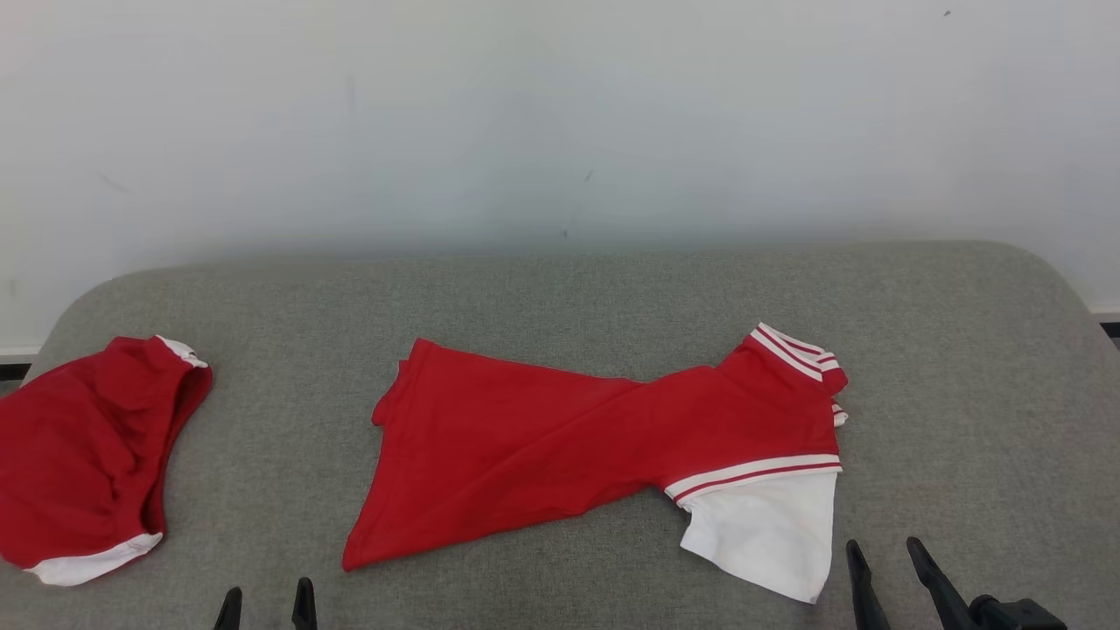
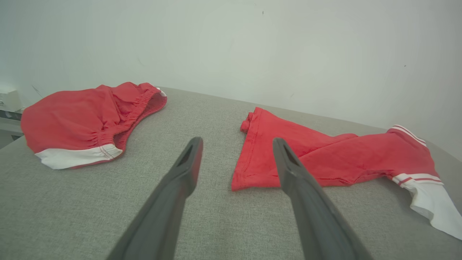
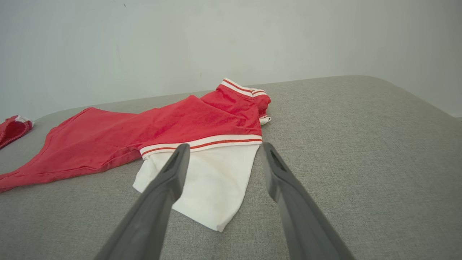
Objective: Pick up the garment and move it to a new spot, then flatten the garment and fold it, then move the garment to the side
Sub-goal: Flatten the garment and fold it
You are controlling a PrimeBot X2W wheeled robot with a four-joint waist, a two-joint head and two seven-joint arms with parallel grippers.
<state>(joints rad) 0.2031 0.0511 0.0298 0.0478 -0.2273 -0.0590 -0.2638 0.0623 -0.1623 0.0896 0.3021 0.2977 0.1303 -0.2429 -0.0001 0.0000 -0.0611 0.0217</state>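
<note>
The garment (image 1: 560, 446) is a red shirt with a white sleeve and red-and-white striped trim, lying twisted across the middle of the grey cushioned surface (image 1: 560, 289). Its hem end points left, its collar and white sleeve (image 1: 770, 525) lie to the right. My left gripper (image 1: 266, 608) stands open at the bottom edge, short of the hem corner (image 2: 240, 184), with nothing between its fingers. My right gripper (image 1: 884, 569) is open just right of the white sleeve (image 3: 213, 184), touching nothing. In the right wrist view the sleeve shows between and beyond the fingers (image 3: 169, 180).
A second red garment with white trim, shorts with an elastic waist (image 1: 79, 455), lies bunched at the far left edge of the surface (image 2: 86, 122). A pale wall (image 1: 560, 122) rises behind. Bare grey surface stretches to the right of the shirt (image 3: 361, 144).
</note>
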